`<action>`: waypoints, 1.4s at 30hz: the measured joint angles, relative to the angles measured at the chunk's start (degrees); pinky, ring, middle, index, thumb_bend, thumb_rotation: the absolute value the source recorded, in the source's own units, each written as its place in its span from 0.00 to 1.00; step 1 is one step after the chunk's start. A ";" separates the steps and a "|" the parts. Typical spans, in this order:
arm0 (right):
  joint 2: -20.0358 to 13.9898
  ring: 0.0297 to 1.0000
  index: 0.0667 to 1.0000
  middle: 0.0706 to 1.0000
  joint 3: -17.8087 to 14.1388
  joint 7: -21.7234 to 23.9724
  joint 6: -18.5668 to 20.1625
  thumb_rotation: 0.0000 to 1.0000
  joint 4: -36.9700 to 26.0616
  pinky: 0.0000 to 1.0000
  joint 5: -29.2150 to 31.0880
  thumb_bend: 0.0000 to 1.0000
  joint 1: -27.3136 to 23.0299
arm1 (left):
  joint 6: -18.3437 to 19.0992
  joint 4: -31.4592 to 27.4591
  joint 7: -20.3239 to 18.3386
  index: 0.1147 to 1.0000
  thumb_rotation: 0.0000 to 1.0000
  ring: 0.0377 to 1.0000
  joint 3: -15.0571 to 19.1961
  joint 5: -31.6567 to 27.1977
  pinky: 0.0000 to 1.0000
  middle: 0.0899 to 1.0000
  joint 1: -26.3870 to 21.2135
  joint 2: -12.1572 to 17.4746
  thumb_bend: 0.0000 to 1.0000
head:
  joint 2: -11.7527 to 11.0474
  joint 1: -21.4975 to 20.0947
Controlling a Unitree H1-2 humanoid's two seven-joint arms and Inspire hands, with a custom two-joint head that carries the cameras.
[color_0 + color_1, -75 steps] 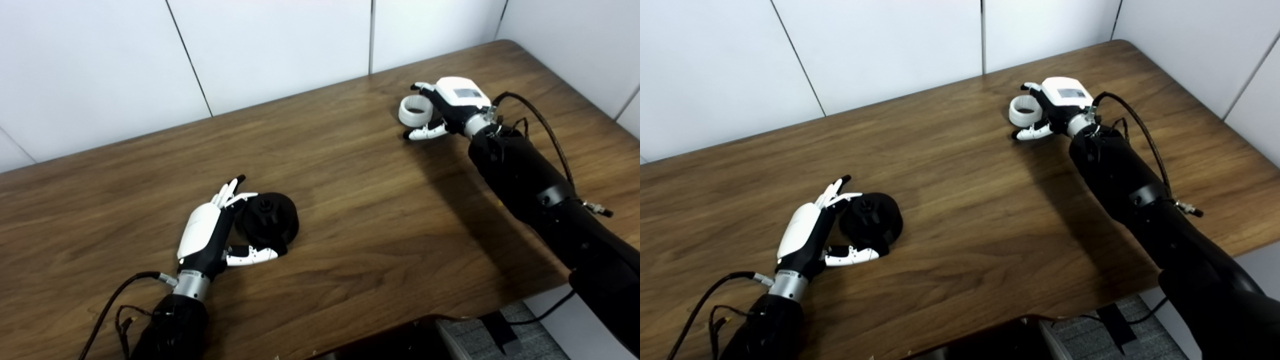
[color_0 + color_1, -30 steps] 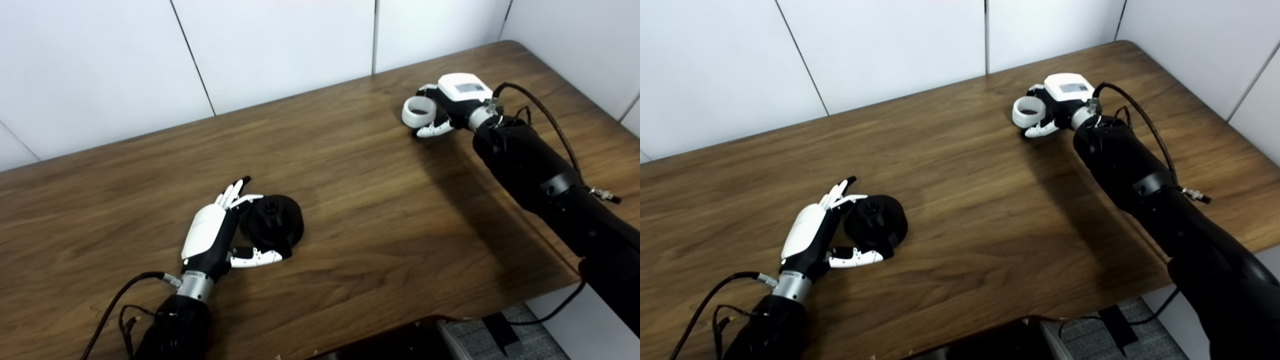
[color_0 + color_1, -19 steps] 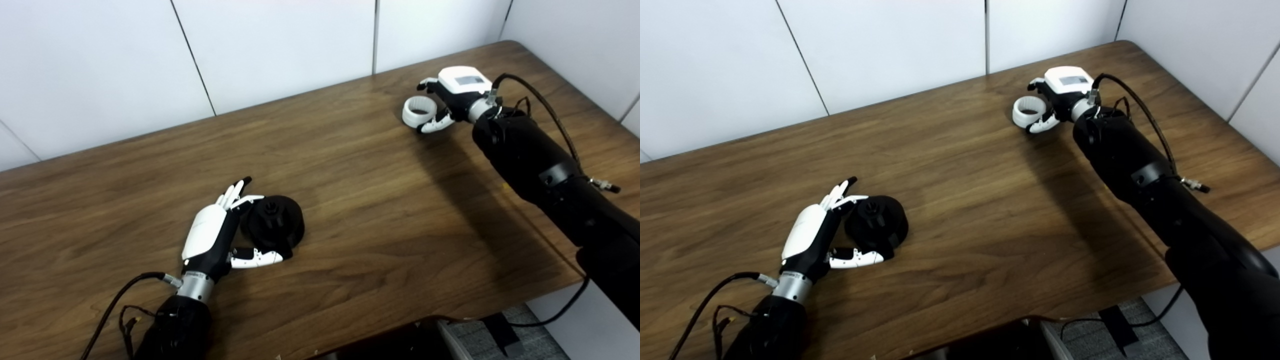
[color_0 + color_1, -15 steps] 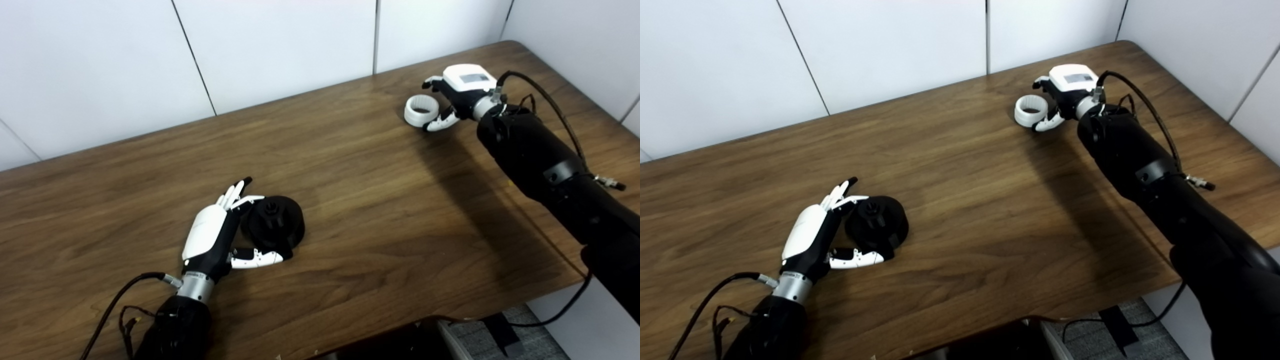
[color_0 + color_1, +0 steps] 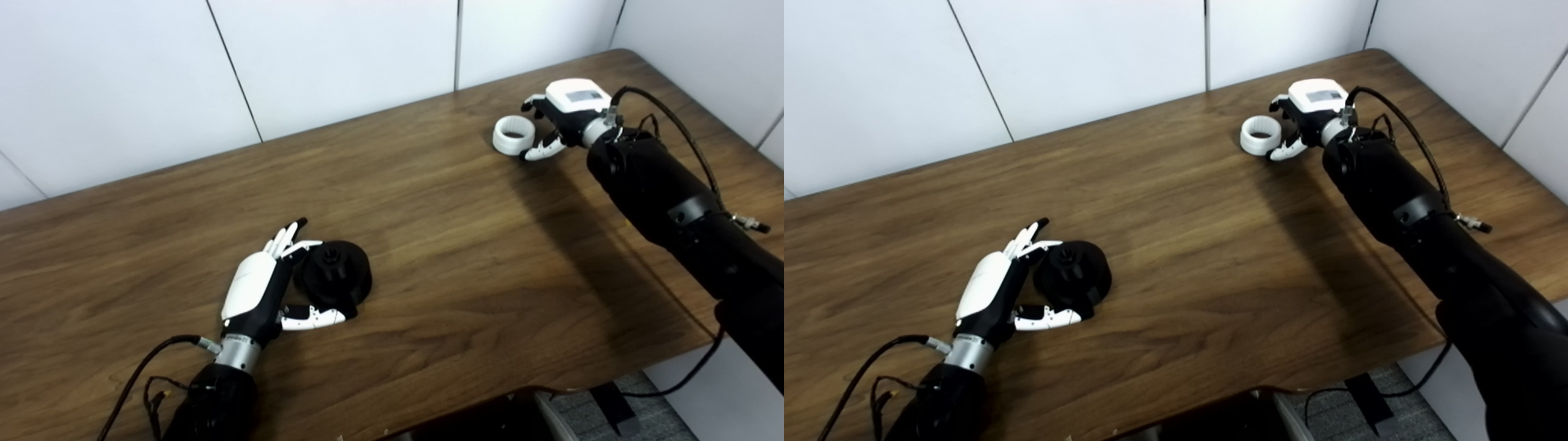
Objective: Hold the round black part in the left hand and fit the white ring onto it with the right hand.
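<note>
**Inspector A:** Left eye view first. What is at lower left of the frame?

**Inspector B:** The left hand lies on the wooden table, fingers spread and pointing up the frame, thumb stretched out to the right. The round black part sits on the table in the crook between fingers and thumb, touching them. The hand holds it between thumb and index finger.

**Inspector A:** And upper right?

**Inspector B:** The white ring lies flat on the table, opening upward. The right hand is just to the right of it, fingers apart, the thumb tip close to the ring's lower right edge. Contact cannot be confirmed. The ring is not gripped.

**Inspector A:** Right eye view?

**Inspector B:** Same layout. The black part is at lower left, held by the left hand. The ring is at upper right, well apart from the black part, with the right hand beside it on the right, fingers spread and empty. A dark cable arches over the right forearm.
</note>
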 measured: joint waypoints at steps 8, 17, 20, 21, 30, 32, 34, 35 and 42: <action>0.00 0.83 0.85 0.78 0.67 1.47 0.98 0.44 -0.61 0.88 -0.92 0.69 0.00 | 0.01 -0.03 -0.08 0.67 0.35 1.00 0.02 0.00 0.98 1.00 0.02 0.01 1.00 | -0.09 0.09; 0.31 0.83 0.85 0.77 1.45 3.06 2.49 0.43 -1.90 0.87 -1.38 0.72 -0.03 | 0.00 -0.03 -0.06 0.66 0.34 1.00 0.02 0.00 0.98 1.00 0.04 0.00 1.00 | 0.00 0.26; 0.57 0.84 0.86 0.78 1.73 3.24 2.46 0.43 -1.93 0.88 -1.49 0.72 -0.17 | 0.00 -0.03 -0.03 0.66 0.34 1.00 0.03 0.00 0.99 1.00 0.04 -0.01 1.00 | 0.00 0.35; 0.60 0.84 0.86 0.78 1.78 3.29 2.45 0.43 -1.93 0.89 -1.55 0.72 -0.21 | 0.00 -0.03 -0.02 0.66 0.34 1.00 0.03 0.00 0.99 1.00 0.05 -0.02 1.00 | 0.00 0.44; 1.25 0.85 0.86 0.78 2.14 3.80 2.42 0.44 -1.92 0.89 -1.81 0.72 -0.57 | 0.00 -0.03 -0.02 0.66 0.35 1.00 0.04 0.00 0.99 1.00 0.07 -0.07 1.00 | 0.00 0.70; 1.40 0.85 0.86 0.78 2.41 3.90 2.42 0.44 -1.92 0.89 -2.01 0.72 -0.75 | 0.00 -0.03 -0.02 0.66 0.35 1.00 0.04 0.00 0.98 1.00 0.07 -0.07 1.00 | 0.00 0.70; 1.70 0.85 0.86 0.78 2.57 3.92 2.39 0.44 -1.92 0.89 -2.17 0.72 -1.00 | -0.01 -0.02 -0.02 0.66 0.35 1.00 0.04 0.03 0.98 1.00 0.07 -0.07 1.00 | 0.09 0.79; 1.86 0.85 0.86 0.78 2.71 3.93 2.36 0.44 -1.92 0.89 -2.19 0.72 -1.14 | -0.02 -0.02 0.00 0.66 0.35 1.00 0.03 0.06 0.98 1.00 0.07 -0.09 1.00 | 0.09 0.79; 2.12 0.84 0.85 0.77 2.96 4.17 2.35 0.42 -1.92 0.90 -2.39 0.71 -1.40 | -0.02 -0.02 0.03 0.66 0.36 1.00 0.00 0.27 0.98 1.00 0.07 -0.18 1.00 | 0.26 0.88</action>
